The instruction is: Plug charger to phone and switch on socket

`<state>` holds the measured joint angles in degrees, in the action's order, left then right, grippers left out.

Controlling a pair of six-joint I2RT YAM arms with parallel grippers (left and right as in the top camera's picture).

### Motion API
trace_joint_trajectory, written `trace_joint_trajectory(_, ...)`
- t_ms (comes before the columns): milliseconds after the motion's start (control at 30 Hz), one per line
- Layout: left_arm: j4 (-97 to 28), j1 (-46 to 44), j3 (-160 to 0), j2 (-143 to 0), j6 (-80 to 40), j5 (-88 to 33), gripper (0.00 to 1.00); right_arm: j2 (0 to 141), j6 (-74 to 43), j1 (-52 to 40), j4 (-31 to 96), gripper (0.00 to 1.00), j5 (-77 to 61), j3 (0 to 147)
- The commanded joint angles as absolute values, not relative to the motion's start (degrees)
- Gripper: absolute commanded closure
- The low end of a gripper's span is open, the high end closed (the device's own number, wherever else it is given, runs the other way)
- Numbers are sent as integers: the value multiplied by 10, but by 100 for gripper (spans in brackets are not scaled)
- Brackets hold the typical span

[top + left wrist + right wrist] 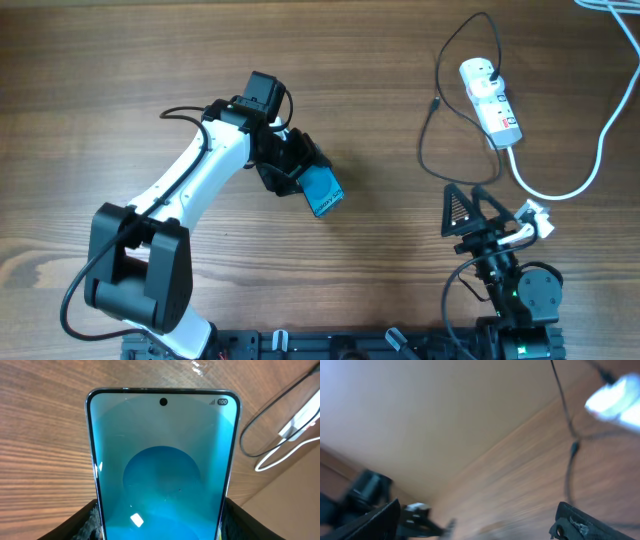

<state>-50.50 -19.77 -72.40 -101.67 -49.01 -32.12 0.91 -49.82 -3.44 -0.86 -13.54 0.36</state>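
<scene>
The left gripper (300, 172) is clamped on the smartphone (321, 191), about mid-table and a little left of centre. It seems to hold the phone tilted just off the wooden table (120, 60), cyan screen up. From the left wrist camera the black finger pads (89, 521) press on the two long edges near the middle of the phone, and the punch-hole end points away.

That phone is a rigid, slick slab of glass and metal. It has some heft, and the edges give only narrow purchase, so squeezing across them and not on the screen looks right. Its port is likely on the end opposite the punch-hole, the end sticking out past the fingers, so reaching it should be possible.

The right gripper (466, 196) sits near and to the right, jaws spread wide with nothing between them. It faces the loop of the charger cable (424, 150).

The cable is thin, light and limp and will flop if taken mid-length. The best hold is on the stiff moulding just behind the connector tip (436, 103), if that small thickening is the tip; the view is too coarse to be sure.

The cable runs from a white plug (477, 72) seated in the power strip (492, 102) at the far right. The strip's red switch (511, 125) sits by the thick white cord (590, 165).
</scene>
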Motion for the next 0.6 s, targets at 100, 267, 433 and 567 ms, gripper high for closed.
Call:
trace_joint_trajectory(100, -495, -184, -737, -1000, -509, -340, 42, 8, -761, -32, -12, 0, -151, 3)
trace_joint_trajectory(267, -493, -175, -737, -999, -509, -341, 42, 8, -623, -32, -23, 0, -213, 3)
trace_joint_trajectory(433, -490, -175, -737, -1000, -509, -341, 42, 45, -558, -32, -18, 1, -278, 8)
trace_joint_trajectory(567, -488, -175, -737, -999, -515, -341, 42, 114, -486, -32, -17, 1, -308, 36)
